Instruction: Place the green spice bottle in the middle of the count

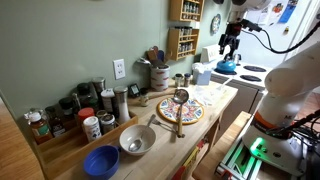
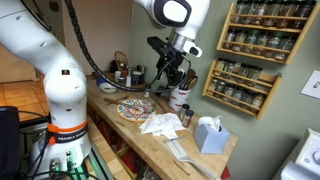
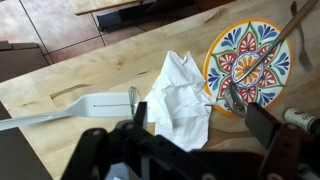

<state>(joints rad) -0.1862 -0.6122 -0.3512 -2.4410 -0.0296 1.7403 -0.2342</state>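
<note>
A cluster of spice bottles and jars [image 1: 80, 112] stands at one end of the wooden counter [image 1: 215, 100]. I cannot tell which of them is the green spice bottle. It does not show in the wrist view. My gripper [image 1: 230, 47] hangs high over the opposite end of the counter, far from the bottles. It also shows in an exterior view [image 2: 168, 75]. In the wrist view the gripper [image 3: 195, 115] is open and empty, above a crumpled white cloth [image 3: 180, 90].
A patterned plate [image 3: 250, 60] carries a metal ladle [image 1: 180, 100]. A white plastic spatula [image 3: 90, 105] lies beside the cloth. A blue bowl [image 1: 101, 160] and a white bowl [image 1: 137, 140] sit near the bottles. There are also a tissue box [image 2: 208, 133] and a wall spice rack [image 2: 255, 55].
</note>
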